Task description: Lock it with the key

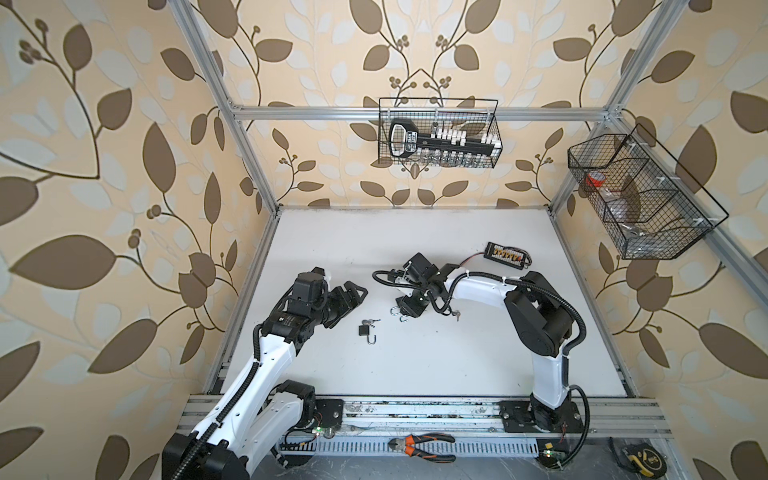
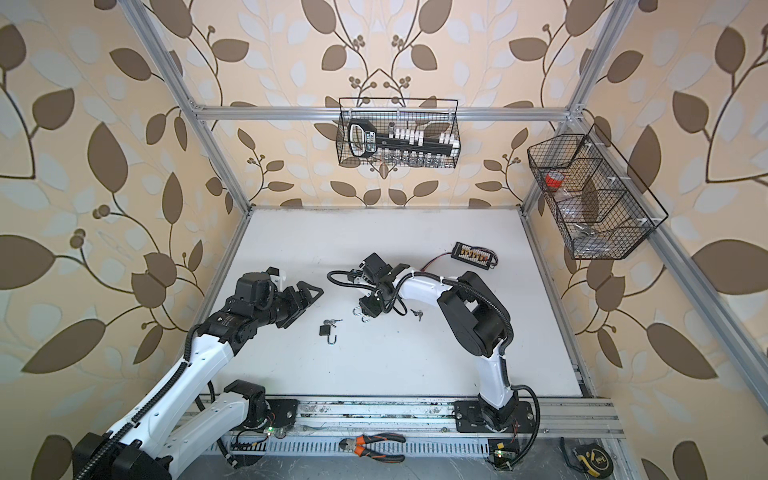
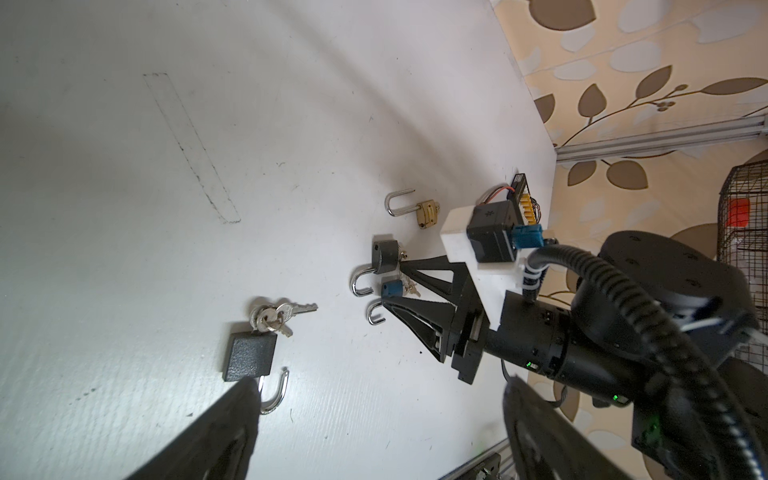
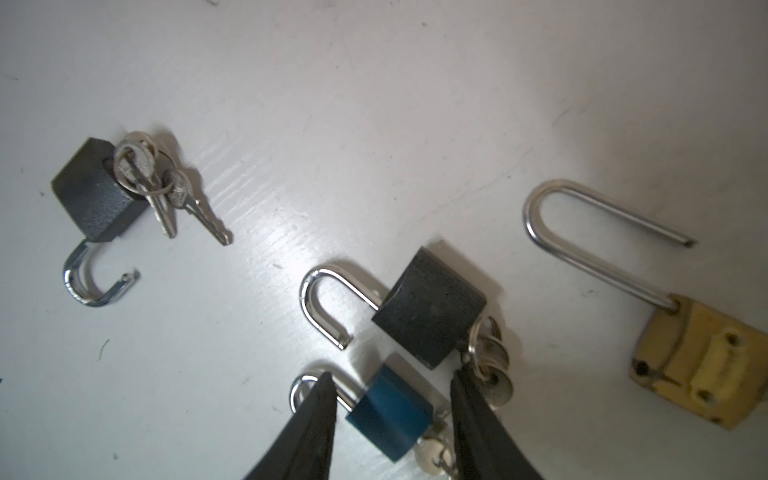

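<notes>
Several padlocks lie on the white table [image 1: 415, 365], all with shackles open. A black padlock [image 1: 365, 330] [image 3: 249, 357] with a key ring [image 3: 274, 316] in its keyhole lies just in front of my left gripper [image 3: 380, 388] [image 1: 353, 295], which is open wide and holds nothing. My right gripper [image 4: 392, 374] [image 1: 405, 311] is open and points down, its fingers [image 4: 324, 415] straddling a blue padlock [image 4: 388, 411] with gaps on both sides. Beside the blue one lie a second black padlock [image 4: 428, 309] with keys and a brass long-shackle padlock [image 4: 702, 365].
A loose key [image 1: 457, 314] lies under the right forearm. A wired connector board [image 1: 508, 253] sits at the back right. Pliers [image 1: 424, 446] and a tape measure [image 1: 638, 459] lie on the front rail. Wire baskets [image 1: 440, 133] [image 1: 640, 199] hang on the frame.
</notes>
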Robot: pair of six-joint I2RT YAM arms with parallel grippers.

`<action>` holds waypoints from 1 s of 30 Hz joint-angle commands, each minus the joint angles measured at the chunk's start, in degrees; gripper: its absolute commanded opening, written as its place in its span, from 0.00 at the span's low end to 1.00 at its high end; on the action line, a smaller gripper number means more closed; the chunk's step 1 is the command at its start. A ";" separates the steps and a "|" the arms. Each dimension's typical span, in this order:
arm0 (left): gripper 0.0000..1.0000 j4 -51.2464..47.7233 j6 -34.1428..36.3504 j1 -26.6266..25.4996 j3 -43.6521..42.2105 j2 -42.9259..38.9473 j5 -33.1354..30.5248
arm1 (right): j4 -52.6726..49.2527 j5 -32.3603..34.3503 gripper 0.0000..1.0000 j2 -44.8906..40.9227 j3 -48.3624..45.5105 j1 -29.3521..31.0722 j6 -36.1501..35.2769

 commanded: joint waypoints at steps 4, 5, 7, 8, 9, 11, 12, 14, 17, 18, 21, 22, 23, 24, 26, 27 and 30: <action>0.91 -0.11 0.81 0.62 0.44 -0.24 0.52 | -2.59 -2.27 0.46 0.85 0.15 0.28 -1.12; 0.91 -0.07 0.86 0.62 0.37 -0.21 0.52 | -2.69 -2.65 0.46 0.53 -0.46 0.30 -1.05; 0.90 0.09 0.80 0.61 0.32 -0.15 0.61 | -2.78 -3.17 0.46 -0.35 -1.68 0.28 -0.86; 0.90 0.20 0.77 0.61 0.29 -0.13 0.57 | -2.85 -3.11 0.46 -0.70 -2.16 0.30 -0.73; 0.90 0.35 0.73 0.64 0.19 0.09 0.76 | -2.79 -3.01 0.46 -1.12 -2.62 0.30 -0.75; 0.90 0.61 0.66 0.59 0.22 0.25 0.96 | -2.78 -3.08 0.46 -1.77 -3.23 0.30 -0.66; 0.90 0.70 0.62 0.61 0.27 0.32 1.04 | -2.77 -3.23 0.46 -1.95 -3.40 0.30 -0.68; 0.90 0.79 0.68 0.61 0.23 0.51 1.05 | -2.75 -3.36 0.46 -2.17 -3.66 0.40 -0.79; 0.90 0.93 0.58 0.66 0.09 0.41 1.05 | -2.87 -2.42 0.45 -2.04 -3.75 0.85 -1.18; 0.90 0.90 0.55 0.59 0.09 0.46 1.11 | -2.81 -1.71 0.45 -2.08 -4.01 1.18 -1.24; 0.90 0.67 0.58 0.65 -0.15 -0.02 0.90 | -2.23 0.00 0.44 -2.38 -4.84 1.68 -1.40; 0.91 0.57 0.54 0.57 -0.25 -0.18 0.81 | -1.94 1.02 0.44 -2.43 -5.17 1.93 -1.45; 0.90 0.44 0.59 0.61 -0.26 -0.25 0.79 | -1.78 2.04 0.43 -2.43 -5.34 2.25 -1.45; 0.90 0.37 0.55 0.61 -0.35 -0.29 0.79 | -1.61 3.06 0.42 -2.36 -5.51 2.50 -1.53; 0.90 0.15 0.57 0.62 -0.39 -0.63 0.68 | -1.53 4.62 0.41 -2.35 -5.81 3.06 -2.04; 0.90 0.06 0.55 0.68 -0.39 -0.78 0.61 | -1.46 5.23 0.41 -2.35 -6.01 3.26 -2.39; 0.90 -0.10 0.60 0.61 -0.49 -1.17 0.44 | -1.33 6.27 0.41 -2.43 -6.48 3.79 -3.03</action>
